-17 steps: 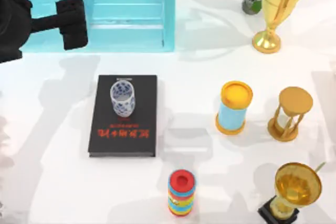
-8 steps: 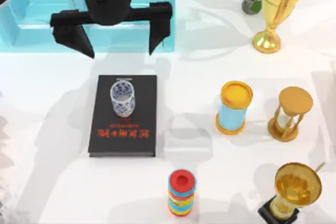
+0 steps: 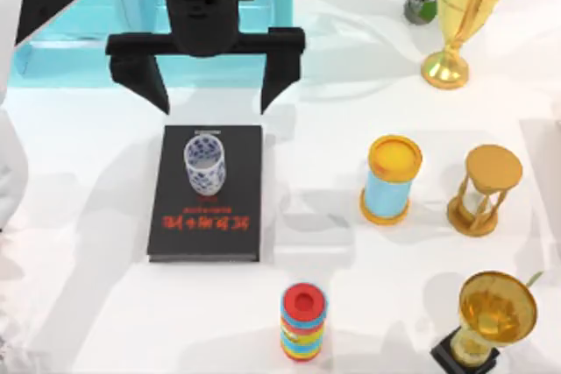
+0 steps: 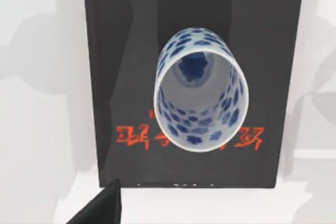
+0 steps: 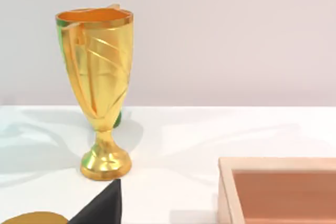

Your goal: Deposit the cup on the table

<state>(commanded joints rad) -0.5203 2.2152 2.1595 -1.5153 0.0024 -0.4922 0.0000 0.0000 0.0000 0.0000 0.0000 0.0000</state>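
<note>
Black book (image 3: 207, 192), turquoise shelf (image 3: 263, 19), hourglass (image 3: 485, 190), goblets (image 3: 465, 15).

Glossy porcelain cup (image 3: 204, 164) on matt black book (image 3: 207, 243)

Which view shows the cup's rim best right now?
The left wrist view: the cup looms large, open rim up, upright on the black book. The top view shows it smaller, below the open left gripper.

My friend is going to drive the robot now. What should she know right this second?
Left gripper: open, empty, hovering above the far end of the black book.
Right gripper: a fingertip shows in its wrist view, near a golden goblet.
The cup stands upright on the book, untouched.
Done: the approach.
Left: lower, grip the cup, lift it and set it on the bare table.
</note>
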